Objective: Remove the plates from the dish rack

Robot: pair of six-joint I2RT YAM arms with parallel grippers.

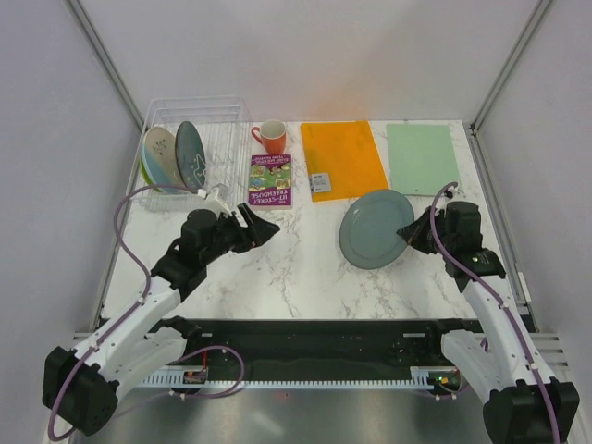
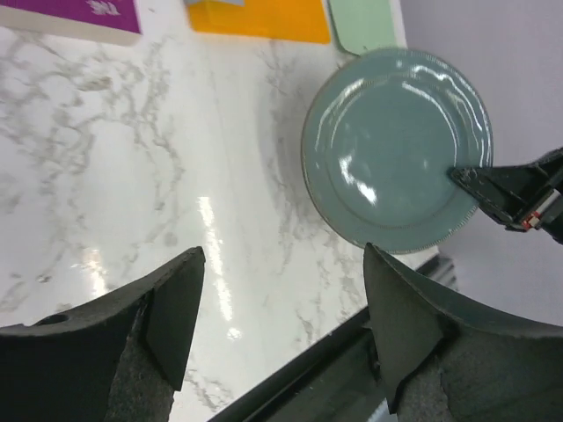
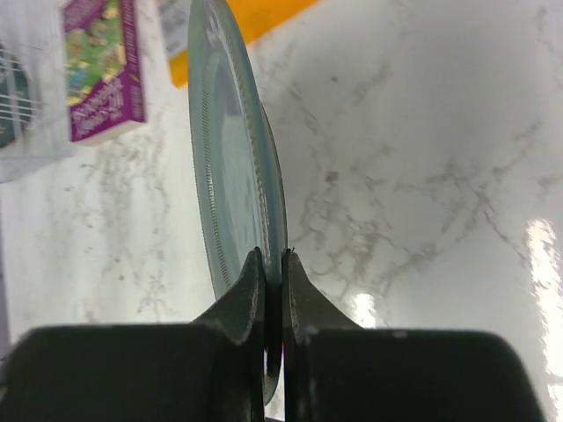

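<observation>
My right gripper (image 1: 404,232) is shut on the right rim of a grey-green plate (image 1: 375,228), held over the marble table right of centre. In the right wrist view the plate (image 3: 230,167) stands edge-on between my fingers (image 3: 273,264). It also shows in the left wrist view (image 2: 396,158). The dish rack (image 1: 199,148) stands at the back left with a dark teal plate (image 1: 191,154), a cream-and-blue plate (image 1: 164,153) and a lime-green rim (image 1: 146,166) upright in it. My left gripper (image 1: 264,226) is open and empty over the table, right of the rack; its jaws (image 2: 283,290) stand wide apart.
An orange mug (image 1: 272,137) stands behind a purple book (image 1: 271,179). An orange mat (image 1: 341,158) with a small card (image 1: 321,183) and a green mat (image 1: 422,157) lie at the back right. White walls enclose the table. A black rail runs along the near edge (image 1: 314,338).
</observation>
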